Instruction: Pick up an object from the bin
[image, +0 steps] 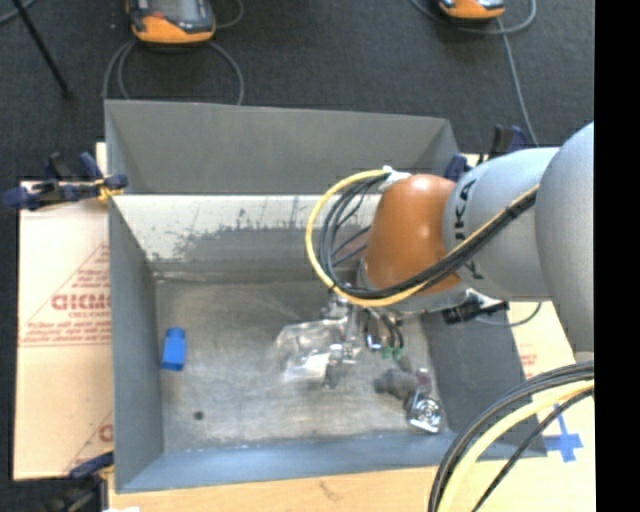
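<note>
Blue block (173, 349) sits alone at the left of the bin (135, 330). Mid-floor there's a crumpled clear plastic thing (300, 350) with the gripper (338, 360) down at its right edge, can't tell if it's open or closed. Shiny metal bit (426, 413) lies further right.

We count in the bin (133, 340): one blue block (174, 349); one clear crumpled plastic piece (300, 350); one dark grey lump (393, 381); one shiny metal piece (426, 414), just beside the lump. One small dark speck (198, 415), kind unclear. Five things in all; we cannot tell whether lump and metal piece are joined.
</note>
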